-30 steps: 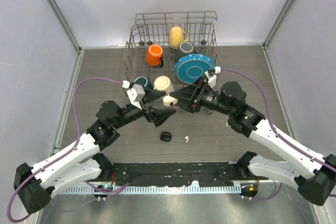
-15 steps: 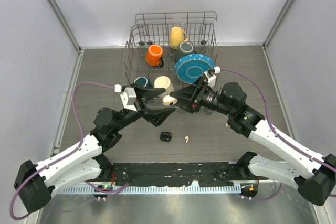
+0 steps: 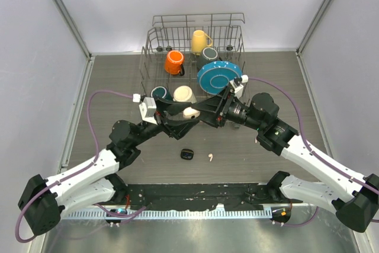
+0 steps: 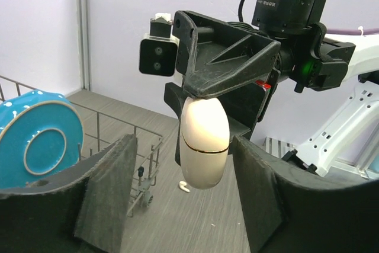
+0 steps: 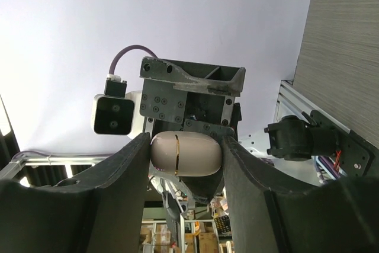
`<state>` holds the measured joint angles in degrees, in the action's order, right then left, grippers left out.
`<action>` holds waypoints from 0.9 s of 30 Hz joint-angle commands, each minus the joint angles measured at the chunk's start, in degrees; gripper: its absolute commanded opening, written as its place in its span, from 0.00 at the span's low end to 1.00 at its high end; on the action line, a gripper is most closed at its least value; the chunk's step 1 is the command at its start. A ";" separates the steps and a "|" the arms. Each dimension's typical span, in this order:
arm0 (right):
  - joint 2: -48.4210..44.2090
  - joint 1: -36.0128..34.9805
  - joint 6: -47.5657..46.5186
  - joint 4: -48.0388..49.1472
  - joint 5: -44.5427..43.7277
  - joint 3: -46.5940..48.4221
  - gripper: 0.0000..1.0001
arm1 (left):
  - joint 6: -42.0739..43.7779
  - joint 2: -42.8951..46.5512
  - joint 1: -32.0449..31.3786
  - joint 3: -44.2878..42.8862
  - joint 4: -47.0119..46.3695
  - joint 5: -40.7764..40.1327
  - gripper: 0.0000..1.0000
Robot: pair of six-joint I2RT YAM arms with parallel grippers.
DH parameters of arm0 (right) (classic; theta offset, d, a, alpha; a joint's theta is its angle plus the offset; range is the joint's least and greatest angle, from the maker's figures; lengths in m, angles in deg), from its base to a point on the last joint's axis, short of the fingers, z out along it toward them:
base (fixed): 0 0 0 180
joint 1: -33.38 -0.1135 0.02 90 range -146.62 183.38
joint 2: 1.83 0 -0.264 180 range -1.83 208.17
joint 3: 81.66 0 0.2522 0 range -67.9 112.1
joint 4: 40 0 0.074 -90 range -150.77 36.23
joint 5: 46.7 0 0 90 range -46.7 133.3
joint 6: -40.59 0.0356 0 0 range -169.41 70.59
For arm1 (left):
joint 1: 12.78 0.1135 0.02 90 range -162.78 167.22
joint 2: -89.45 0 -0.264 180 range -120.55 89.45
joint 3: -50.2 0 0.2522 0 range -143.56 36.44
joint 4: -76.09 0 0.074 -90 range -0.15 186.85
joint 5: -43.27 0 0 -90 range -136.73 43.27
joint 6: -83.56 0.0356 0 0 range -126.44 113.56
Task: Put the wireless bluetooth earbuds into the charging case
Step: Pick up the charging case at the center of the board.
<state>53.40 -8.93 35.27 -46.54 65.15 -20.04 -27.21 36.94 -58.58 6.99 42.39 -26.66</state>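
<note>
Above the grey wood-grain table (image 3: 118, 75), right gripper (image 5: 185, 146) clamps a smooth, cream, egg-shaped charging case (image 4: 204, 140); left gripper (image 4: 182, 146) flanks it, matte black fingers (image 4: 112, 188) spread, not touching.

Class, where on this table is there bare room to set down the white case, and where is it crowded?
Bare table lies left of the rack, and right of it likewise. Crowded: the rack itself, and the middle, around a black item and a white earbud.
</note>
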 commanded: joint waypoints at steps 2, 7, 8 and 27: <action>-0.73 -0.23 1.71 4.90 1.53 -0.22 0.11 | 0.21 -0.92 -0.34 -1.75 -4.66 0.67 0.62; -0.90 -0.23 1.97 5.17 1.45 -0.57 0.11 | -0.23 -1.54 -0.34 -1.92 -5.80 0.49 0.56; -0.99 -0.15 1.98 5.17 1.45 -0.57 0.11 | -0.23 -1.63 -0.43 -2.01 -5.97 0.58 0.56; -1.17 -0.23 2.94 6.48 1.27 -1.54 0.11 | -0.67 -2.16 -0.52 -2.28 -6.42 0.31 0.46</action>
<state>53.40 -8.91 37.13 -44.62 65.28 -21.24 -28.26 35.06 -58.97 6.77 39.05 -25.74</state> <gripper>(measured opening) 0.537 0.395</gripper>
